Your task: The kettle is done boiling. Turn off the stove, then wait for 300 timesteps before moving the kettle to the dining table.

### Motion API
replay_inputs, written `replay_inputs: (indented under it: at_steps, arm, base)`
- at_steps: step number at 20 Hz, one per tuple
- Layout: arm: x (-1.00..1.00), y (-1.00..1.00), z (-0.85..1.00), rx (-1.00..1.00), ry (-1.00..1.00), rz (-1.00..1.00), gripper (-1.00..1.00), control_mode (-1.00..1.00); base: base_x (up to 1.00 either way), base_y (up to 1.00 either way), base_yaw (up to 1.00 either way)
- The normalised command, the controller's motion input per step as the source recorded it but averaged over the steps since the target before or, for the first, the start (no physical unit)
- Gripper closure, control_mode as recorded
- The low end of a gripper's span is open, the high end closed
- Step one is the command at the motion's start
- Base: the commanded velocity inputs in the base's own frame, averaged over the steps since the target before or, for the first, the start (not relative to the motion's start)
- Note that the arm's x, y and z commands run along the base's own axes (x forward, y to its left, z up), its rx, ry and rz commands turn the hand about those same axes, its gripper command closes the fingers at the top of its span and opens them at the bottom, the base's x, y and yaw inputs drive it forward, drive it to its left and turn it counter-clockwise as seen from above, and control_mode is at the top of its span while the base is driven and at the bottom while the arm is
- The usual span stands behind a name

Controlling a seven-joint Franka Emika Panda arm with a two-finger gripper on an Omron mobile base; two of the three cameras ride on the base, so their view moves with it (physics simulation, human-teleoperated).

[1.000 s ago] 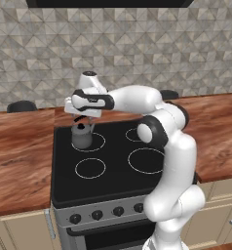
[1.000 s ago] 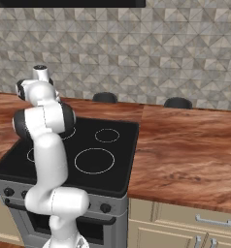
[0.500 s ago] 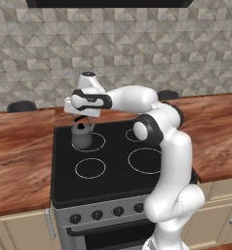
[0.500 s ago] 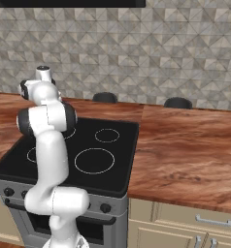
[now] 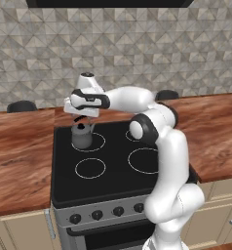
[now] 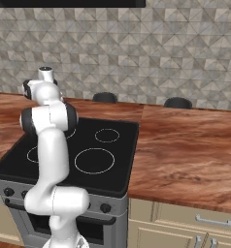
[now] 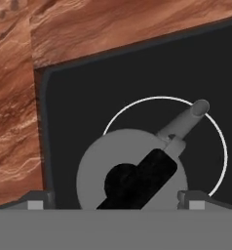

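With jaws spread wide, hovering gripper [image 5: 80,118] directly above kettle [image 5: 82,136] sitting on stove [image 5: 113,180] rear-left burner [image 7: 213,132], risking a glancing strike on arched handle [image 7: 140,178] and tipping through off-centre descent.

A glossy white arm [image 5: 166,161] built of rounded, tube-like segments is seen, its joints marked by dark grey-black bands and discs. A black collar is wrapped around the wrist, topped by a small white cylinder with a dark cap [image 6: 45,70].
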Motion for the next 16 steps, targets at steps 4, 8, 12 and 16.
replay_inputs:
  at_steps: [4,8,12,16]
  arm:
    - [0.22,0.07,-0.07,0.00,0.03,0.00,-1.00,-1.00]
    - [0.16,0.10,-0.07,0.00,0.03,0.00,-1.00,-1.00]
    - [0.03,0.14,-0.07,0.00,0.01,0.00,-1.00,-1.00]
    - [0.04,0.12,-0.13,0.00,0.03,0.00,-1.00,-1.00]
  base:
    - [0.00,0.00,0.00]
    - [0.00,0.00,0.00]
    - [0.00,0.00,0.00]
    - [0.00,0.00,0.00]
